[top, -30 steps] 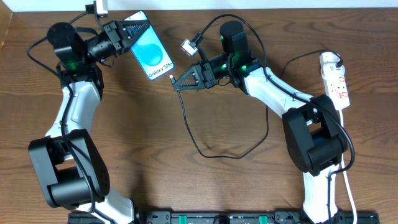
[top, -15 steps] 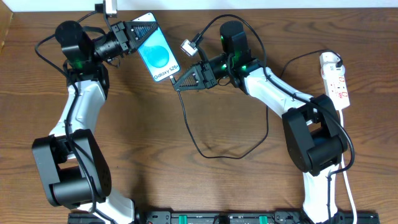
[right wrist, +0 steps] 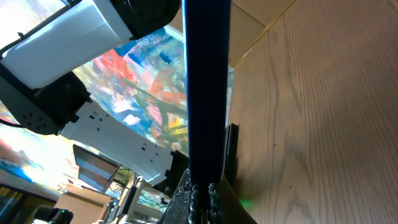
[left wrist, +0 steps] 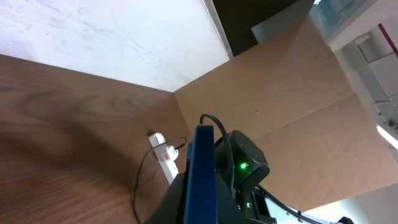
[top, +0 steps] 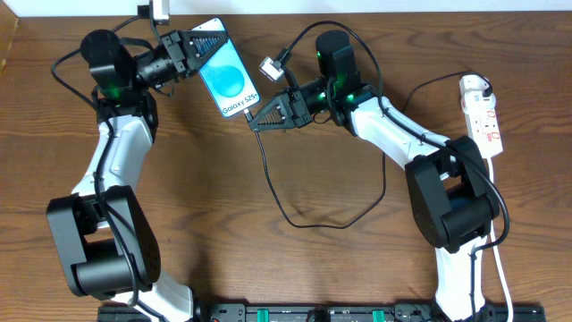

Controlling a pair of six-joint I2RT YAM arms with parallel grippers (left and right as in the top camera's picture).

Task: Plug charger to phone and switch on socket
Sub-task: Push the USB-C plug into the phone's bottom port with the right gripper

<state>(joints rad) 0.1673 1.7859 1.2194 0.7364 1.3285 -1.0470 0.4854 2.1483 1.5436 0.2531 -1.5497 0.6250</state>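
Gripping phone [top: 229,80] in left jaws | right jaws clamped on charger [top: 262,156] tip at phone's bottom edge

Blue phone [top: 230,79]; black charger [top: 322,226]; white socket [top: 483,116], probably red marks.

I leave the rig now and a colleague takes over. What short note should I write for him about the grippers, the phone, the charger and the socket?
Left gripper: shut on the top end of the phone.
Right gripper: shut on the charger at its connector tip, against the phone's bottom edge.
The cable loops across the table toward the socket, far right.
Done: tip brought to the phone; whether it is seated cannot be told.
Left: confirm the plug-in, then switch on the socket; no gripper is near it.
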